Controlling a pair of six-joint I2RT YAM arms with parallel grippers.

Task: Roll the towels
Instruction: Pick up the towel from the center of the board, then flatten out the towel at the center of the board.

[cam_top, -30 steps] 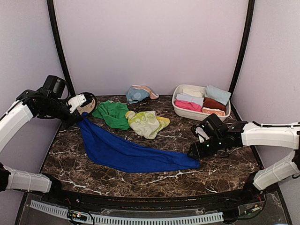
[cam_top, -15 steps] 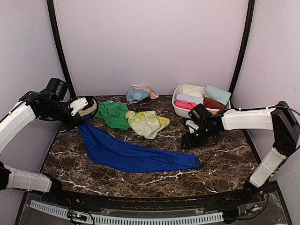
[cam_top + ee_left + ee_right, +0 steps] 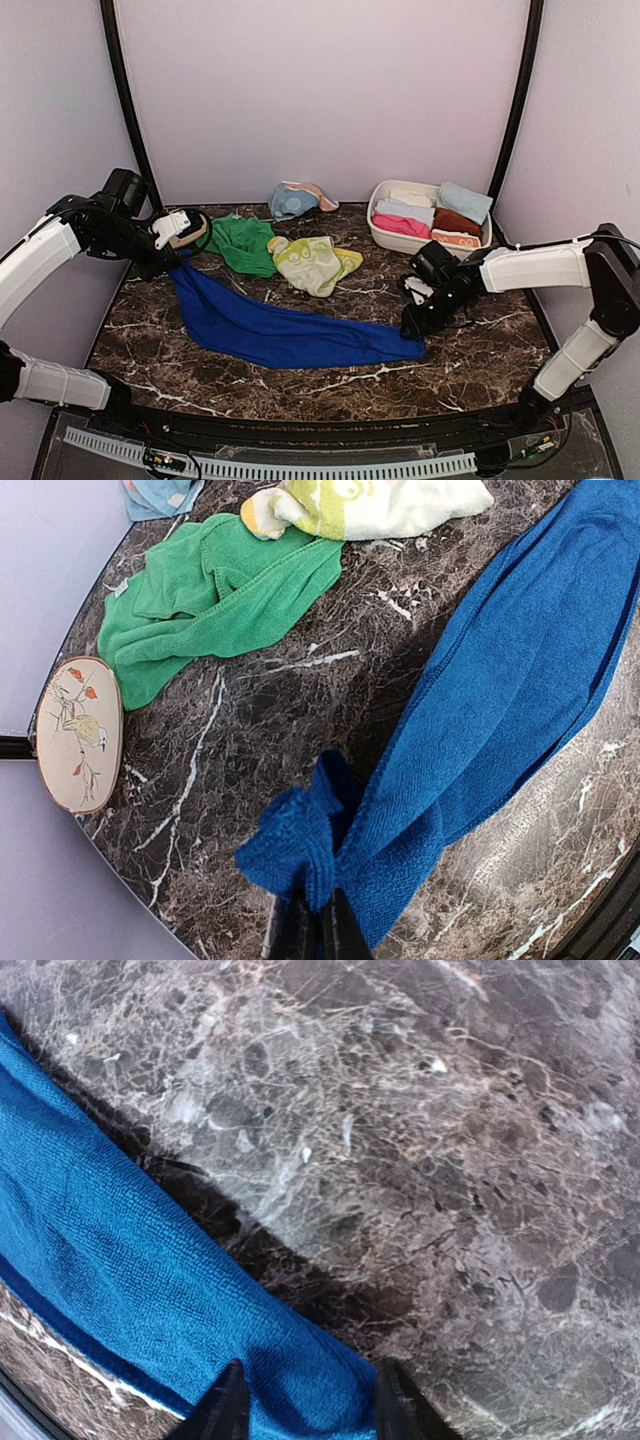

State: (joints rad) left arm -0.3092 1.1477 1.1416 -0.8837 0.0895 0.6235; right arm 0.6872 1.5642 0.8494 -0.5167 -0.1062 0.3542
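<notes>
A royal blue towel [image 3: 280,325] lies stretched diagonally across the marble table. My left gripper [image 3: 178,254] is shut on its far-left corner [image 3: 300,845], bunched and lifted a little. My right gripper [image 3: 413,328] is open just above the towel's right end [image 3: 150,1290], one fingertip [image 3: 228,1410] on each side of the corner. A green towel [image 3: 240,243], a pale yellow-green patterned towel [image 3: 312,262] and a light blue towel [image 3: 290,202] lie at the back. Rolled pink, white and rust towels [image 3: 430,215] fill the basin.
A white oval basin [image 3: 382,236] stands at the back right. A tan round patterned disc [image 3: 185,232] lies by my left gripper; it also shows in the left wrist view [image 3: 78,732]. Purple walls close in three sides.
My right gripper came down over the blue towel's right end. My left gripper held the left corner and stayed about where it was.
</notes>
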